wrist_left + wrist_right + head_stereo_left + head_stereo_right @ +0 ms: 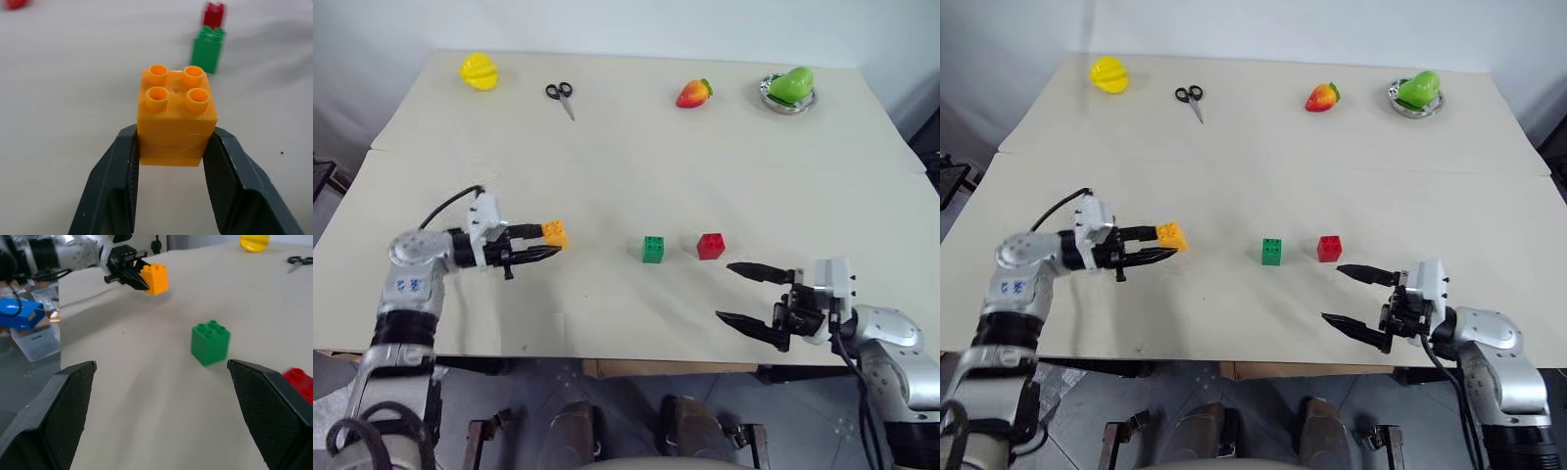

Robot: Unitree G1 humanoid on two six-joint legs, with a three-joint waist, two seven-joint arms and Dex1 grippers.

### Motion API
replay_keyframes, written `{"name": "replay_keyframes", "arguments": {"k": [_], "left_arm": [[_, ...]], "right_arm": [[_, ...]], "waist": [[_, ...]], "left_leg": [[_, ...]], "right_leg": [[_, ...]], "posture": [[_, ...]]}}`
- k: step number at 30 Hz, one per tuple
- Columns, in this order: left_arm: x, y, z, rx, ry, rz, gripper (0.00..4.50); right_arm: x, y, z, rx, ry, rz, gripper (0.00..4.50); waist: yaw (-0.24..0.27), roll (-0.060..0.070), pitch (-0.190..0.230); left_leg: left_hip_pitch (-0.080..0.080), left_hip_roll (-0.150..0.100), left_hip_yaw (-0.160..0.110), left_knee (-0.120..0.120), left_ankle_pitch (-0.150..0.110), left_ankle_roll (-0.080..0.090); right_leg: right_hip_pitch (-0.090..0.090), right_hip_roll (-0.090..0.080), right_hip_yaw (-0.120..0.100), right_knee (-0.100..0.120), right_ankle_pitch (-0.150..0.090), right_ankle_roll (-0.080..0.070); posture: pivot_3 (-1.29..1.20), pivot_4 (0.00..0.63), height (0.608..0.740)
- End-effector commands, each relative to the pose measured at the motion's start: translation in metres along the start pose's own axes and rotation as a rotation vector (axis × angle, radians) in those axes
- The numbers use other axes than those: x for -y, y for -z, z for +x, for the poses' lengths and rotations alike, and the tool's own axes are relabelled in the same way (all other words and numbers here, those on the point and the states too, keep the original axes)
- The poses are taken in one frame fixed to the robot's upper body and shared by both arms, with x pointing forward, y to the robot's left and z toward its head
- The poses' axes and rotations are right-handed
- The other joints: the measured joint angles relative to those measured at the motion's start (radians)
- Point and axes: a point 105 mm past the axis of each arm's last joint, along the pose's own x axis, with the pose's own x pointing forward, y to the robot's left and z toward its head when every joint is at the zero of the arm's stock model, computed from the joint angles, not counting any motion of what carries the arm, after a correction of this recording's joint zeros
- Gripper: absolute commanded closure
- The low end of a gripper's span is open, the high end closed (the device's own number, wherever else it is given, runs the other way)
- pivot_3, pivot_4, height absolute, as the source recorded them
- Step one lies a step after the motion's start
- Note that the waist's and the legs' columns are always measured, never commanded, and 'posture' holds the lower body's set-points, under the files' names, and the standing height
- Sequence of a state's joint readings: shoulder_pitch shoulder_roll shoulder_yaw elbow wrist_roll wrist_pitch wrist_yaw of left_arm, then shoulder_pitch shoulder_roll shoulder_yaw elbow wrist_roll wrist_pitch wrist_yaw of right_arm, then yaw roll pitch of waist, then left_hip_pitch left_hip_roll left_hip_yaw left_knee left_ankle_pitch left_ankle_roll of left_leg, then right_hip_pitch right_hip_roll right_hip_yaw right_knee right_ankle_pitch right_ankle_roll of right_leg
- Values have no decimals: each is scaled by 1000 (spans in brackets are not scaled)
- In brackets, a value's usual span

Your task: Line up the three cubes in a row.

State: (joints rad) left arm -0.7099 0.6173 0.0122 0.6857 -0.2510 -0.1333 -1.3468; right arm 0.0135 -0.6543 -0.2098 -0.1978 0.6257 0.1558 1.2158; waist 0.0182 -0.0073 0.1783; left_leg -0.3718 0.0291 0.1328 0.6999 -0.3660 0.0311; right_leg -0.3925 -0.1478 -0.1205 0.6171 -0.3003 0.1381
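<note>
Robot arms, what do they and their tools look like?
Both arms are silver-grey metal with black joints and a black cable looping at each wrist. The left tool and right tool each have two black tapered fingers with textured inner pads, behind a white wrist block.

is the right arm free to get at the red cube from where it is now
Probably yes. The right gripper has its jaws wide open and empty, and the red cube stands just beyond it on bare table, with the green cube apart to one side.
</note>
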Motion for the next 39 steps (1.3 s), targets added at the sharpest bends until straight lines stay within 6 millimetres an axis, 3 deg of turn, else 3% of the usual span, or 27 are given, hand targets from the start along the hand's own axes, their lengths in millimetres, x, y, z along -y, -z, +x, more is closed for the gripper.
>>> {"name": "replay_keyframes", "arguments": {"k": [1, 9, 20, 26, 28, 34, 37, 39], "left_arm": [[0, 7, 19, -46, 117, 14, 3013], [-2, 13, 49, -104, 180, 9, 3013], [-4, 13, 64, -143, 190, 7, 3013], [-14, 2, 58, -87, 123, 25, 1092], [-12, 1, 48, -81, 147, 34, 534], [-6, 3, -4, -70, 181, 47, 534], [-2, 4, -48, -43, 75, 38, 534], [5, 2, -65, -6, 9, 2, 534]], "right_arm": [[0, -10, -9, 6, 16, -31, 0], [-8, -13, -14, 6, 60, -44, 0], [-13, -12, -16, -2, 85, -42, 0], [-10, -10, -17, -7, 75, -32, 0], [-9, -10, -17, -8, 67, -29, 0], [-2, -13, -21, -21, 35, -34, 0], [8, -19, -26, -20, 32, -35, 0], [13, -21, -29, -17, 30, -29, 0]], "waist": [[1, 0, 0], [-7, -1, 1], [8, -1, 0], [4, -2, 1], [4, -2, 1], [-22, -2, 1], [-26, -1, 1], [-31, -1, 1]], "left_leg": [[0, 0, 1, 0, 0, 0], [-2, 1, 2, -1, 0, 0], [-2, 1, 1, 1, 1, 2], [-3, 1, -4, 1, 1, 2], [-3, 0, -4, 1, 1, 2], [-3, 1, -4, 0, 1, 2], [-3, 1, -7, 0, 1, 2], [-2, 2, -7, 0, 1, 2]], "right_leg": [[0, 0, 0, 0, 0, 0], [-1, 1, -1, -4, 0, 1], [0, 0, 0, -3, 1, 3], [-1, 0, 0, -3, 1, 3], [-1, 0, 0, -3, 1, 3], [-2, 1, 0, -4, 1, 2], [-1, 0, 0, -3, 1, 2], [-2, 0, 0, -3, 1, 2]], "posture": [[0, 150, 740], [0, 150, 740], [0, 150, 740], [0, 150, 740], [0, 150, 740], [0, 150, 740], [0, 150, 740], [0, 150, 740]]}}
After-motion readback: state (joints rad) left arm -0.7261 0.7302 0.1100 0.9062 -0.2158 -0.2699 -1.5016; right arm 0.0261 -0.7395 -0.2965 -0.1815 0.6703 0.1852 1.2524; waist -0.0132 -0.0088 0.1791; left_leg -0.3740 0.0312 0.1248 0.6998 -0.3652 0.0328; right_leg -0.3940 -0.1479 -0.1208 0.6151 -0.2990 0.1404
